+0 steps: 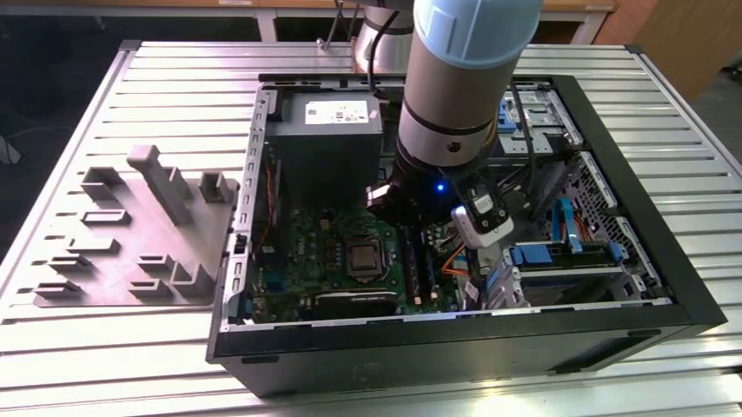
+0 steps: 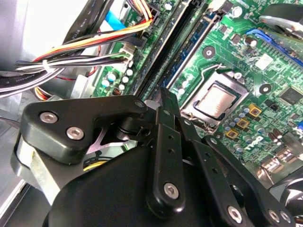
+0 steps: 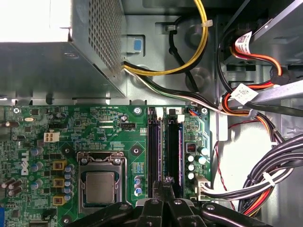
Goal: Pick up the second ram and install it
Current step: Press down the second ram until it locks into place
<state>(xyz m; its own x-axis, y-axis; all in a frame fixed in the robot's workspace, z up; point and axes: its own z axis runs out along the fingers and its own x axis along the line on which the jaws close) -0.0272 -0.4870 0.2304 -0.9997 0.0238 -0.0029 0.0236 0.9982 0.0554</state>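
Green board [image 3: 118, 142] at lower centre of the first wrist view; gripper [image 3: 166, 182] over the slots [image 3: 163, 151], fingers pressed together. Ram [image 2: 189, 52] looks seated; release seems done.

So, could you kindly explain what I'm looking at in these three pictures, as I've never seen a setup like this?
It is a robot arm working inside an open computer case that lies on a slatted metal table. The exterior view looks down on the scene from off the arm; both wrist views come from cameras riding on the arm. A grey fixture tray sits beside the case. Inside are the green motherboard, its processor, black memory slots and a grey power supply. The black end effector hangs right over the slots with its fingers drawn together; it holds nothing.
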